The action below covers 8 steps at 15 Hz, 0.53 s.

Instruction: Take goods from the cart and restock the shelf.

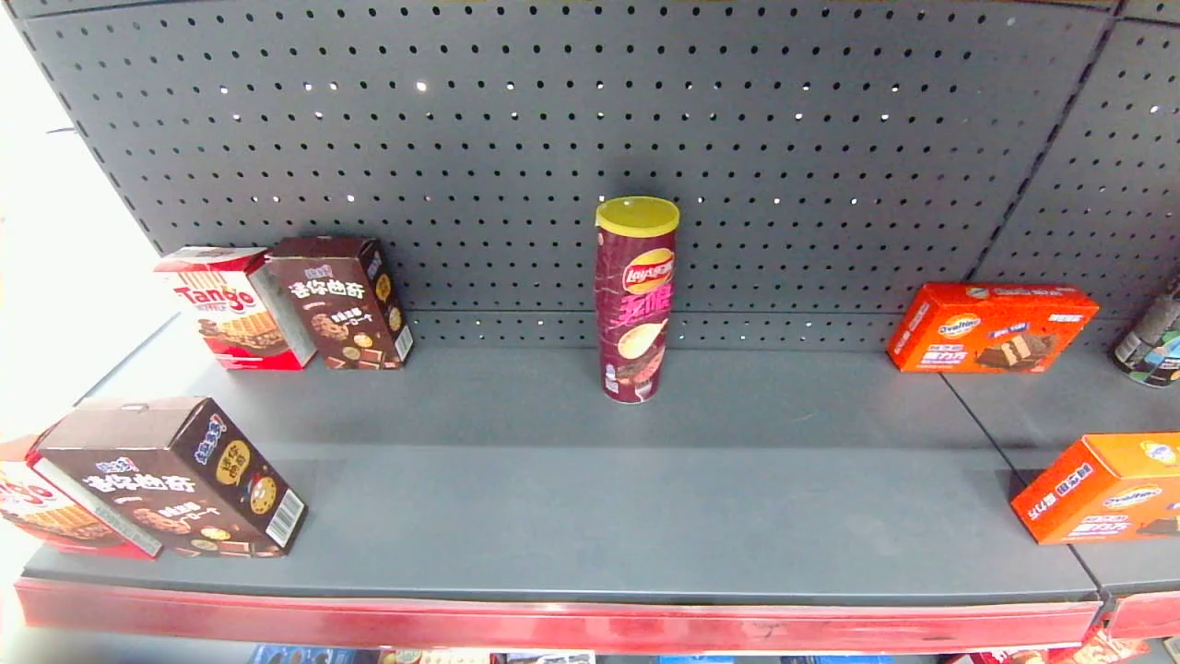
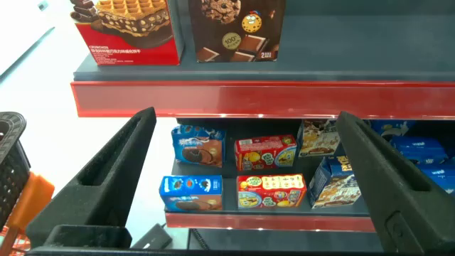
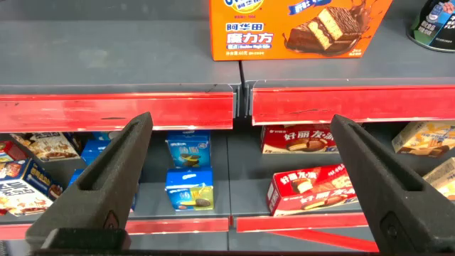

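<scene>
Both arms low in front of the shelf (image 1: 572, 516). Left gripper (image 2: 242, 185): jaws spread wide, nothing between them, facing the red lip (image 2: 263, 99) and the lower rows of goods. Right gripper (image 3: 242, 185): likewise spread and empty, below an orange box (image 3: 298, 28). On the shelf, a can (image 1: 636, 300) stands upright at mid-back against the pegboard, with a red box (image 1: 235, 309) and a brown box (image 1: 341, 304) far left and orange boxes far right. The stretches either side of the can are bare. A black mesh basket (image 2: 11, 163) sits at the edge of the left wrist view (likely the cart, too cropped to be sure). Judgement: no item in hand, so the step is the fetch. To do it well, pick a rigid item, grip it across its narrow faces near the middle, lift it clear over the lip, set it upright beside the can, label forward, and let go only once its base sits flat.
</scene>
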Tool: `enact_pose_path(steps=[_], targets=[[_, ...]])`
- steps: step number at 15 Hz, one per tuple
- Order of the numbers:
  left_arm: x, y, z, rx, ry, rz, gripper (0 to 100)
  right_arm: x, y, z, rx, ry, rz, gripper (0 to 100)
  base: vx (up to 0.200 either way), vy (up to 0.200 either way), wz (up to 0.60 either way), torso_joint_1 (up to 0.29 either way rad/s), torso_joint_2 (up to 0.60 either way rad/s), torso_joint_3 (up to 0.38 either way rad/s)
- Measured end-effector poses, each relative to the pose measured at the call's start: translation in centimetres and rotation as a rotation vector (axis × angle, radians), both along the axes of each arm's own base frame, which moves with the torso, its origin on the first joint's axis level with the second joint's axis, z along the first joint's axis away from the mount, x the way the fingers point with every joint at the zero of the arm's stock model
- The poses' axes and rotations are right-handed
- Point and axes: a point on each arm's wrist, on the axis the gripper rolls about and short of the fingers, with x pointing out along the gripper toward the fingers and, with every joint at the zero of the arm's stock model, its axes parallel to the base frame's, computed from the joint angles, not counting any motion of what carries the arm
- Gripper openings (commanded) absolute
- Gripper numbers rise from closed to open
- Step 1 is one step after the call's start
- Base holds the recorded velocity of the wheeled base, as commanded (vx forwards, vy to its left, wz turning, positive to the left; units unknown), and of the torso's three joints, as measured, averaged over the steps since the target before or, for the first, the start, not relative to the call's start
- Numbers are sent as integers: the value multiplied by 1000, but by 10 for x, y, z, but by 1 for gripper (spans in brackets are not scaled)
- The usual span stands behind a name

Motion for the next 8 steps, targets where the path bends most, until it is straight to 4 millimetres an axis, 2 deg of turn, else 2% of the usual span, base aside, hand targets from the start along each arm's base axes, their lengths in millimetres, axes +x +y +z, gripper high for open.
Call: enact_pose_path(steps=[8], targets=[[0, 0, 0, 0, 0, 0, 100, 0, 0, 0, 0, 0, 0, 100, 0, 0, 0, 0, 0, 0]])
